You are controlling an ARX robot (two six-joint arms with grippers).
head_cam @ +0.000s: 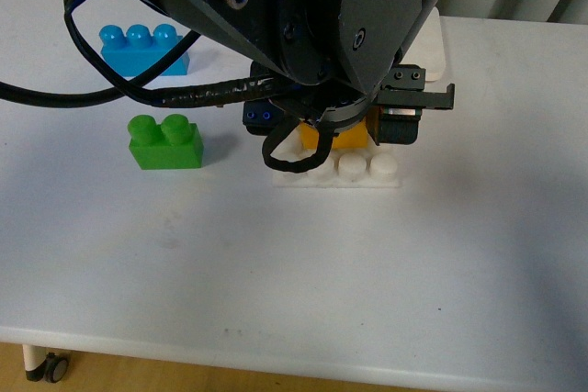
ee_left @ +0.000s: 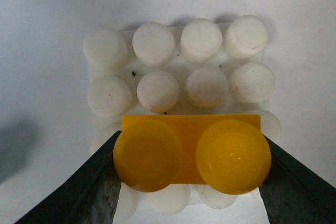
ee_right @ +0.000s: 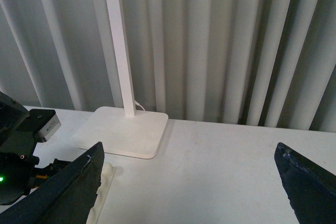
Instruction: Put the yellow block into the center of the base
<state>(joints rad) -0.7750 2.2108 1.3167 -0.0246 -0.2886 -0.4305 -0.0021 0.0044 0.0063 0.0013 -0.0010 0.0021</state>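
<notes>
On the surface (head_cam: 276,273) the base (head_cam: 354,173) lies nearest, its front studs bare. Just behind that row the left pincer (ee_left: 190,153) is clamped on the short ends of the yellow block (ee_left: 191,129), over the middle two columns; whether it is seated I cannot tell. Best to hold it level, square to the rows, and press straight down before letting go. Farther off stand a green brick (head_cam: 165,142) and a blue brick (head_cam: 142,48). The right pincer (ee_right: 189,187) gapes empty well away from the lamp foot (ee_right: 126,129).
</notes>
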